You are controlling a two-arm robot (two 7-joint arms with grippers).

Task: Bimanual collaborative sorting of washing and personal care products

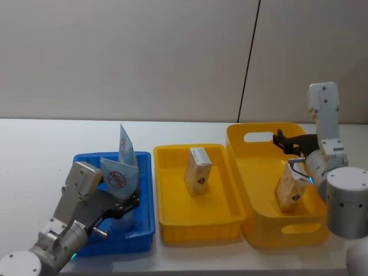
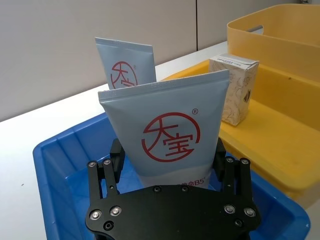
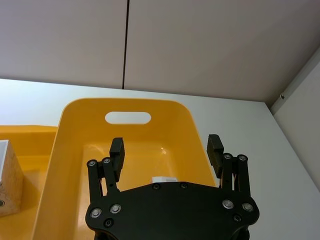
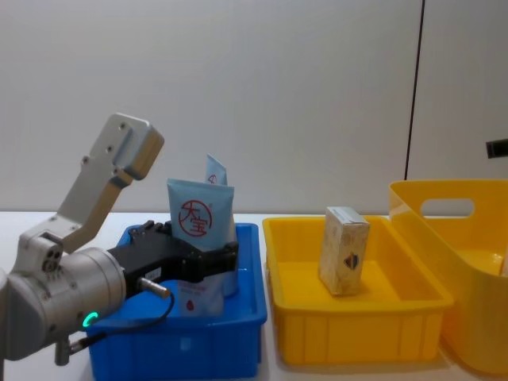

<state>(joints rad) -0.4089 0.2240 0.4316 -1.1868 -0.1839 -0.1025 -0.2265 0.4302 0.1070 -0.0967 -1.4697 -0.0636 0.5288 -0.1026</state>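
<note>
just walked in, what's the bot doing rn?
Sorting toiletries. The left pincer is open around a light-blue pouch standing in the blue bin, with a second pouch behind it. The right pincer hangs open over the large yellow tub, which holds one beige carton. A second carton stands upright in the middle yellow tray.

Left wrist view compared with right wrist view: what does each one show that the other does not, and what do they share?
Left wrist view: the left hand open around a light-blue pouch, a second pouch behind it, and the blue bin. Right wrist view: the right hand, open, above the tall yellow bin, with a carton top inside. Both: the tall yellow bin and the carton standing in the low yellow tray.
</note>
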